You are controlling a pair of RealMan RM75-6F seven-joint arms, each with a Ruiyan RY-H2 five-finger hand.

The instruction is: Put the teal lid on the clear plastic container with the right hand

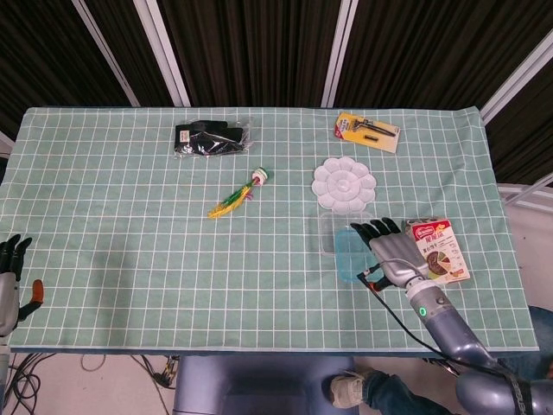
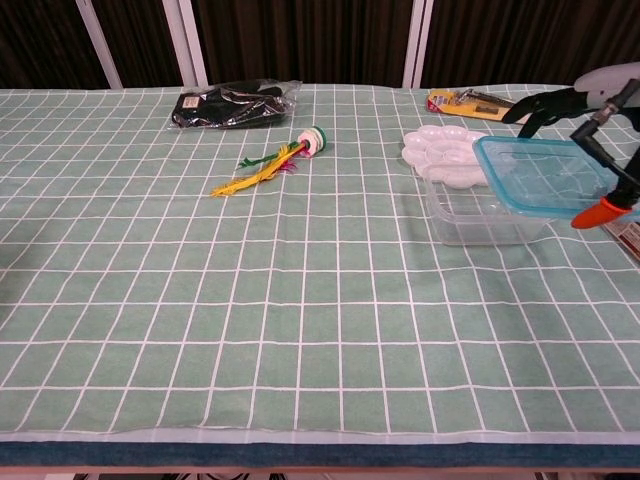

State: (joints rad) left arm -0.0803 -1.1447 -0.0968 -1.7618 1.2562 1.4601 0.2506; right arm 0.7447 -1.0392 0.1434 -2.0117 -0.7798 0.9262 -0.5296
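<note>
Two hands to report, nearest first: the left hand [image 1: 10, 270] is sitting at the near left edge of the table [image 1: 130, 259], off the cloth, fingers apart and holding nothing. It is playing no part.

Moving inward, all the action is on the right. The right hand [image 1: 393, 255] is gripping the teal lid [image 2: 540, 172] by its right side, fingers reaching over the top and an orange-tipped thumb showing below in the chest view. The lid is hanging in the air, tilted, its left edge over the clear plastic container [image 2: 480, 215] and not seated on it. In the head view the lid is overlapping the container's near right part rather than lying square over it.

So, to my eye, the carry is ending and the alignment is beginning. The next move is calling for a shift left and away, a levelling of the lid, then a descent until the rims meet and a press before letting go.

Just beside the hand, a snack box [image 1: 438, 251] is lying on the cloth. Beyond the container, touching or nearly so, a white paint palette [image 1: 344, 183] is resting. Farther out, a feathered shuttlecock [image 1: 238, 197], a black bagged item [image 1: 210, 139] and a carded tool pack [image 1: 368, 131] are waiting along the far side.
</note>
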